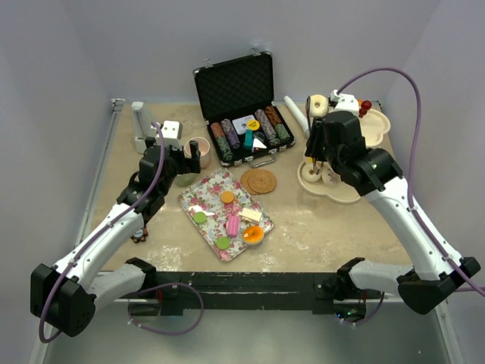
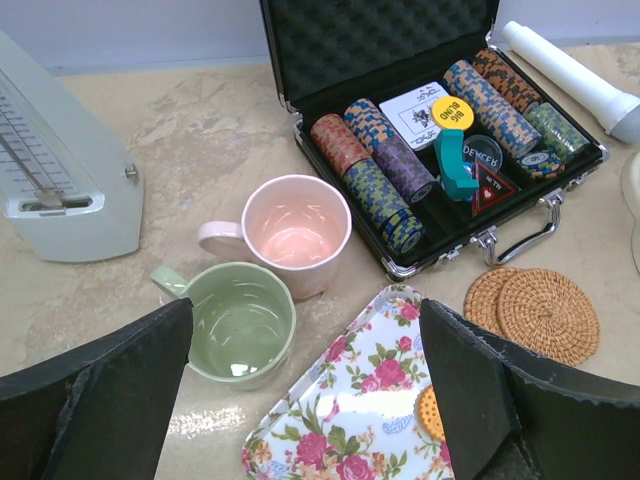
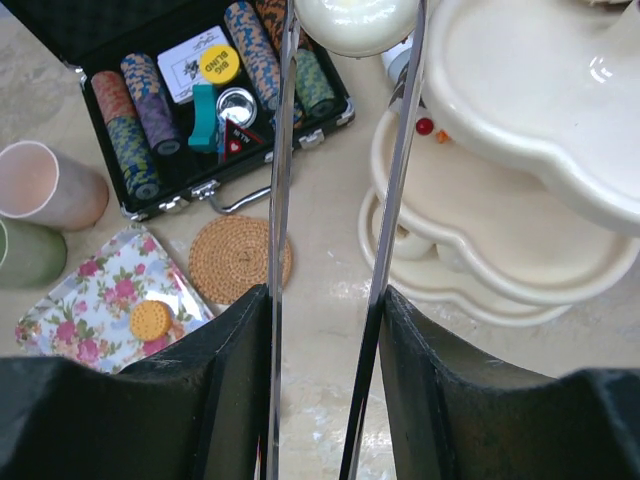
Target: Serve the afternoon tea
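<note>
Glossy cream stand [image 3: 520, 130] and shiny metal tongs [image 3: 281, 200] — woven straw coasters [image 2: 545, 315], matt foam-lined case [image 2: 380, 40].

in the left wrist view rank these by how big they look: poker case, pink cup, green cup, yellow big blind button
1. poker case
2. pink cup and green cup: about alike, and the green one is nearer the camera, so unranked
3. yellow big blind button

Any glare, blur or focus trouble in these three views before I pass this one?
Top external: even light, soft shadows, glare on the triangular piece in the case. Left wrist: bright reflection inside the green cup, sheen on the table beside it, its fingers dark and soft. Right wrist: small highlight on the cream stand; metal tongs crisp.
</note>
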Available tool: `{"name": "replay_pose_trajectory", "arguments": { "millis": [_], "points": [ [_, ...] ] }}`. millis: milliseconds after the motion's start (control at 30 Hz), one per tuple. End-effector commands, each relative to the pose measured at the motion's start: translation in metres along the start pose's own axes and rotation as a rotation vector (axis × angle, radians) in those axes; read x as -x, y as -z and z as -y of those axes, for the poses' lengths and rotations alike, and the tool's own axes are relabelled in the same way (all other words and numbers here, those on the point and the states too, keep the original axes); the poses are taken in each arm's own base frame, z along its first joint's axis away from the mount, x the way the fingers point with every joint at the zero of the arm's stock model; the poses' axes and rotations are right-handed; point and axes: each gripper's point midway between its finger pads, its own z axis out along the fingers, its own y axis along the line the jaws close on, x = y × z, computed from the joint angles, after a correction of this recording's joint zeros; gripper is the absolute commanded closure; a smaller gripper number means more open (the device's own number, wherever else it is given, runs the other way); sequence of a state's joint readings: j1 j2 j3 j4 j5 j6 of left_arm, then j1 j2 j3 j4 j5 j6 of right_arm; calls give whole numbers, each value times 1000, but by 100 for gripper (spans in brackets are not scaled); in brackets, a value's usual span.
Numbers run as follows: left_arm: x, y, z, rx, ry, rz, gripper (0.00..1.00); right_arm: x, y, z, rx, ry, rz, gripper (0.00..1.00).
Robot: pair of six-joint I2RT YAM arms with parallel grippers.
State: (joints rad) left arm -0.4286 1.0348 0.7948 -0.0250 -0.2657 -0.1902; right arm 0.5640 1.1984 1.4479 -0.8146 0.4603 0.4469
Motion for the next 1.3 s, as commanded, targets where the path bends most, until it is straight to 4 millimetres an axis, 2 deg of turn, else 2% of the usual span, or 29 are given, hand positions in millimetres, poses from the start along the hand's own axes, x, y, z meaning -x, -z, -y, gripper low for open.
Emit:
{"name": "replay_pose_trajectory", "arguments": {
  "millis": [0,133,300,400,567,600,767,967,1267],
  "points": [
    [29,3,8,-33,16,71,0,43,15,12,-19,5,120,65],
    [32,5,10,-45,22,79,0,50,21,29,-66,-8,131,65],
    [35,7,11,-50,28,88,0,41,22,51,-148,-16,99,64],
    [34,7,12,-54,29,85,0,35,22,53,-154,-24,89,64],
    [35,7,12,-57,30,86,0,36,24,56,-165,-32,96,63],
    [27,8,11,-53,22,55,0,34,22,57,-172,-26,88,63],
    [27,8,10,-48,22,54,0,29,19,62,-199,-23,78,61],
    [25,7,11,-53,20,48,0,28,18,64,-208,-26,77,57],
    [24,6,12,-56,19,44,0,26,12,63,-213,-20,70,45]
  ]
}}
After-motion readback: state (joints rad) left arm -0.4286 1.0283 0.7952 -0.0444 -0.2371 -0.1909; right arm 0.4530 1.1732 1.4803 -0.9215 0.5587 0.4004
